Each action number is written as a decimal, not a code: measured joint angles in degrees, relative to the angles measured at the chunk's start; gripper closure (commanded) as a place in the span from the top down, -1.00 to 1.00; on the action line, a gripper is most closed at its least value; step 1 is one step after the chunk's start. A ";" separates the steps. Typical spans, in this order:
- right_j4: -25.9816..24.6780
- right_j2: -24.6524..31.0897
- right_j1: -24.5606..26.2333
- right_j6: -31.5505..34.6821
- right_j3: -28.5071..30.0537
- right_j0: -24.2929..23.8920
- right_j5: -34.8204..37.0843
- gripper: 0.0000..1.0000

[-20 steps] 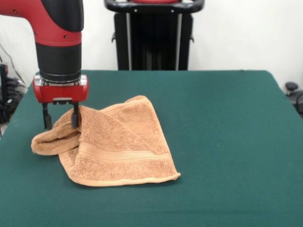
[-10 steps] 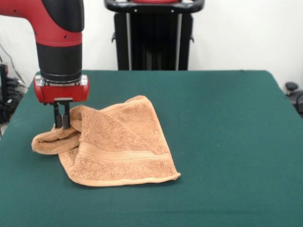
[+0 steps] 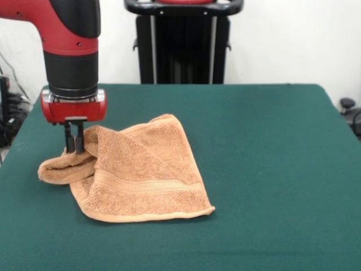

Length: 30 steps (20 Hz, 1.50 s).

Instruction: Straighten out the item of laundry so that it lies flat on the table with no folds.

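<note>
Your claw (image 3: 74,148) is pinched together on the upper left part of the towel (image 3: 135,172) — the two black fingers (image 3: 68,138) stand side by side with a ridge of terry gripped between their tips. Above them you see the red wrist plate and the black and red arm (image 3: 70,51) coming straight down.

The towel lies on the left half of the green table (image 3: 271,158), well away from the right edge. It is not flat: a layer is folded diagonally across it, running from the top corner down toward the right, and the left end is rolled into a thick tube that rests on the felt just below your claw. A woven band stripe (image 3: 149,186) crosses the lower part, and the bottom hem ends in a point at the lower right corner.
</note>
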 measured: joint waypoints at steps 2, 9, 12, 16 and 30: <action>0.02 -0.02 -1.00 0.00 1.01 -0.05 -0.01 -1.00; 0.20 -0.03 -5.22 0.00 6.23 -2.01 -0.11 -1.00; 0.19 -0.18 -6.44 0.00 8.19 -3.20 -0.39 -1.00; 0.20 -0.86 -7.80 0.00 10.58 -4.07 -0.96 -1.00; 0.50 -5.90 -8.76 0.01 15.10 -1.35 -6.97 -1.00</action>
